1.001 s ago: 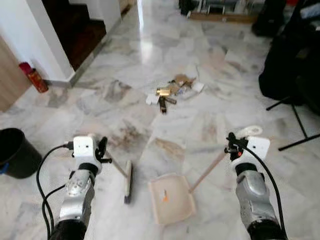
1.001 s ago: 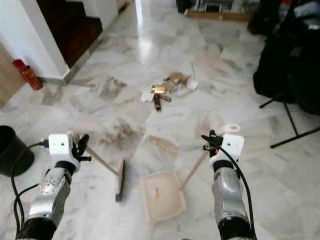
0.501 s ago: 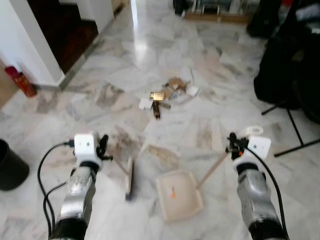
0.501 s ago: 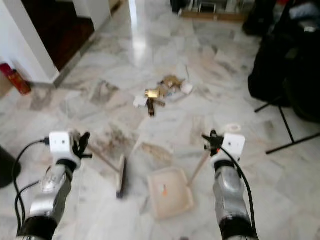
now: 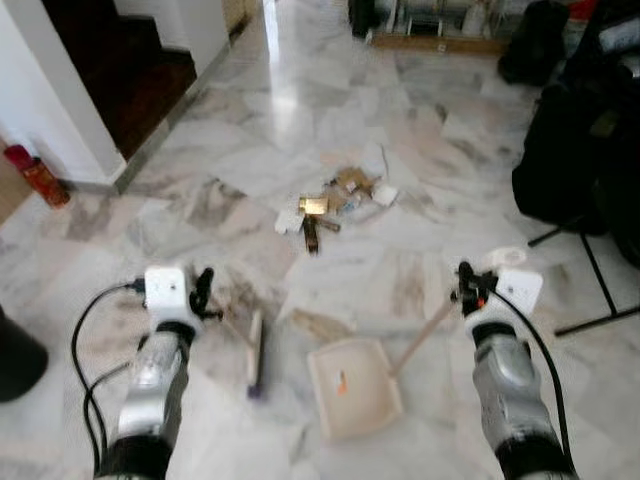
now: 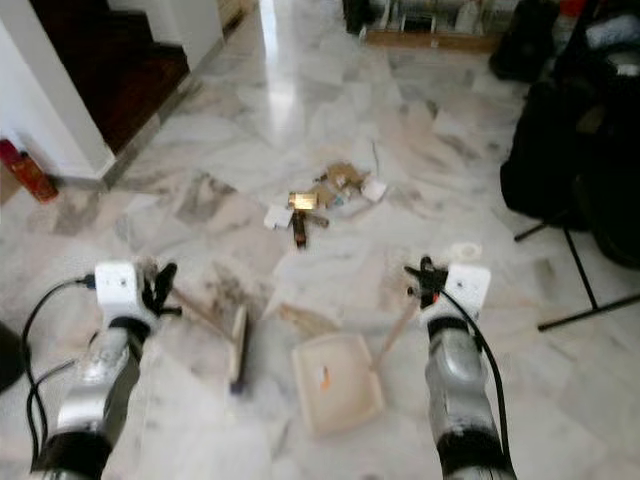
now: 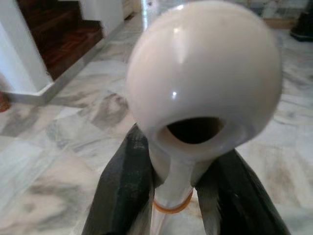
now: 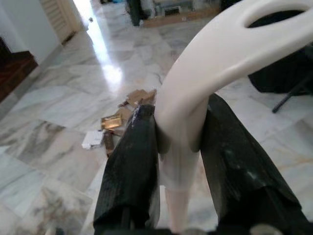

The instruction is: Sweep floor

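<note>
You had the grey-and-white marble floor (image 5: 470,180) spread wide ahead of you, with a dark wooden staircase (image 5: 120,70) off to the left and black bags and a stand (image 5: 585,150) crowding the right. Over the last second the whole view slid: the black bin at the left edge dropped almost out of frame, the red canister (image 5: 35,175) by the white wall moved outward, and the litter sat a little nearer the centre. That reads as your own walk forward, not as anything on the floor moving.

The cream plastic dustpan (image 5: 355,388) lay flat on the floor in front of you, its long handle rising to your right gripper (image 5: 467,290); the fingers (image 8: 132,161) were clamped on the pale handle just below its looped end. Just beside the pan, to its left, the cream broom (image 5: 254,352) rested its head on the floor, and your left gripper (image 5: 203,297) had its fingers (image 7: 122,181) shut around the handle under the rounded knob.

The small heap of cardboard scraps and paper litter (image 5: 335,200) was ahead of both tools and well apart from them. Judging by that gap, no sweeping had begun; you were closing in, and the broom needed to get behind the heap with the pan set in front.
</note>
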Motion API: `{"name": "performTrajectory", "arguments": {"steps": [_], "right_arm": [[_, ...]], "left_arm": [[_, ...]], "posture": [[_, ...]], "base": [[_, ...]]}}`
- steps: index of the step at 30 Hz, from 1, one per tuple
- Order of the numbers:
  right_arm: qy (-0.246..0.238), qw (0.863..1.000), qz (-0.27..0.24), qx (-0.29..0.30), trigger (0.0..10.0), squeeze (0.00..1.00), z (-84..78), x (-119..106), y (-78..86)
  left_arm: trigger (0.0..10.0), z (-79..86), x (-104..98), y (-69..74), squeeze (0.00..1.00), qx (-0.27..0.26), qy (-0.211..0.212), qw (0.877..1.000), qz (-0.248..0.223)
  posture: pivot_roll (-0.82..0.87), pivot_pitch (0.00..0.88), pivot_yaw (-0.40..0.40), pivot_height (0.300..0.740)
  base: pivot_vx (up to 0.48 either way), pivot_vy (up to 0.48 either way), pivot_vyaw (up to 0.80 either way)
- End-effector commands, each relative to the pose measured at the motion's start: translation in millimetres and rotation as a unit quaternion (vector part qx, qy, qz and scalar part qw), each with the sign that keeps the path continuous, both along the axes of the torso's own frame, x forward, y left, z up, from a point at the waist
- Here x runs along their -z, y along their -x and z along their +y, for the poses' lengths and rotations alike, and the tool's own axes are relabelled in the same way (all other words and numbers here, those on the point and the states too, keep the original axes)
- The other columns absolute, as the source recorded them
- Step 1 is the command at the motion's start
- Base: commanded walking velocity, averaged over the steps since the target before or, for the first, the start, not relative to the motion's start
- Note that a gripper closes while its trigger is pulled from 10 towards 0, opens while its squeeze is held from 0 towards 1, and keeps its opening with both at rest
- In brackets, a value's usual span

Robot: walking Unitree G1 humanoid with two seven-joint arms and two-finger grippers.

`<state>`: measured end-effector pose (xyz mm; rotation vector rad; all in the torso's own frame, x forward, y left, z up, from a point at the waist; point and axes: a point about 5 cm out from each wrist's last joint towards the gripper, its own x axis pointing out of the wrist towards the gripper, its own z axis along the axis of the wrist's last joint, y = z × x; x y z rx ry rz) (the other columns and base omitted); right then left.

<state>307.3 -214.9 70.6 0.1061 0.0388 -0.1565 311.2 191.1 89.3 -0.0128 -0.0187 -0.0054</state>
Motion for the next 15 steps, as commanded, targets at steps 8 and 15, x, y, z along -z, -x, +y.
{"name": "performTrajectory", "arguments": {"steps": [8, 15], "right_arm": [[0.000, 1.000, -0.031, -0.004, 10.0, 0.00, 1.8, -12.0, -5.3], [-0.002, 0.999, -0.035, -0.003, 10.0, 0.00, 2.6, -12.1, -4.1]], "left_arm": [[10.0, 1.9, -11.9, -2.3, 0.00, 0.005, 0.000, 1.000, -0.027], [10.0, 3.1, -11.5, -0.4, 0.00, 0.004, -0.002, 1.000, -0.027]], "posture": [[0.02, 0.043, 0.037, 0.740], [0.02, 0.034, 0.040, 0.740]], "base": [[0.299, 0.000, 0.00], [0.298, 0.000, 0.00]]}}
